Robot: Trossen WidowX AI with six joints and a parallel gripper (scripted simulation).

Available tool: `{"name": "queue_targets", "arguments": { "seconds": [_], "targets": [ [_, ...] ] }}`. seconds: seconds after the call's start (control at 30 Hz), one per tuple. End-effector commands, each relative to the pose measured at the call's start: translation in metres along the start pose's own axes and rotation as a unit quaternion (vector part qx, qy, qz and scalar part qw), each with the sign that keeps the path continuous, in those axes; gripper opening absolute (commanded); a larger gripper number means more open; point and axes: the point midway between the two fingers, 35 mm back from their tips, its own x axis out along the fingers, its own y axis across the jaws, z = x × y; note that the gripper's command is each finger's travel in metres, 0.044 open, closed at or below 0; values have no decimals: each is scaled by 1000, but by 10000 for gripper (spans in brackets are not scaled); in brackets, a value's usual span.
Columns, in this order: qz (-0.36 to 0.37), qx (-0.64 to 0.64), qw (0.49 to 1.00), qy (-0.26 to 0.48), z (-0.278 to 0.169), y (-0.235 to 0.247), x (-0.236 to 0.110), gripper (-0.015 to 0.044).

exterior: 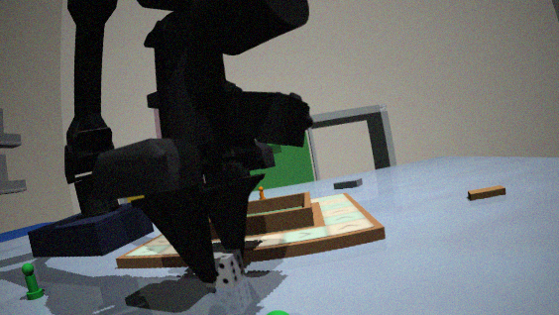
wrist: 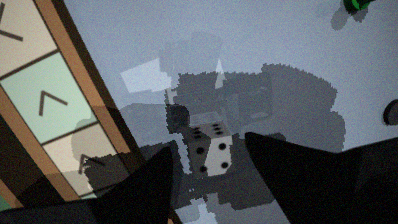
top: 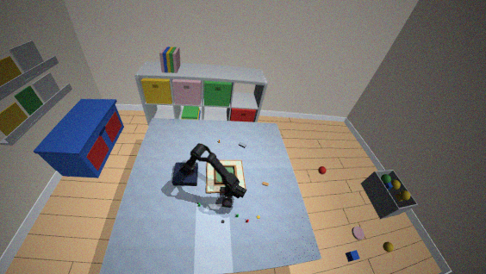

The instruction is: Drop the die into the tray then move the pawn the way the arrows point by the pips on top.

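Note:
My gripper [exterior: 227, 267] [wrist: 208, 145] is open and low, with its fingers on either side of the white die [exterior: 229, 272] [wrist: 216, 152]. In the wrist view a gap shows between each fingertip and the die. The die is on the blue mat just outside the board [top: 242, 185] [exterior: 347, 237] [wrist: 93, 90], partly in shadow. One die face in the wrist view shows black pips in a two-by-two pattern. The brown-walled dice tray [exterior: 282, 219] stands in the middle of the board. Arrows mark the squares. No pawn can be made out on the board; the arm hides part of it.
A green pawn [exterior: 32, 283] [top: 198, 204] stands left of the die. A dark disc [top: 222, 221] [wrist: 392, 113] and small green, red and yellow pieces lie in front. An orange pawn [top: 219, 141] [exterior: 261, 193] and grey block [top: 242, 145] [exterior: 348, 184] are behind; an orange block [top: 265, 183] [exterior: 487, 193] lies right.

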Motion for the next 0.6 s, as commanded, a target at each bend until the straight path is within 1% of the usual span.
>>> {"name": "queue_targets", "arguments": {
  "seconds": [0.0,0.07,0.3,0.4,0.57],
  "targets": [
    [-1,-2,1000,2,-1,0,2,170],
    [-1,-2,1000,2,-1,0,2,117],
    [-1,-2,1000,2,-1,0,2,71],
    [-1,-2,1000,2,0,0,-1,0],
    [-1,-2,1000,2,7,0,-30,0]
  ]
}}
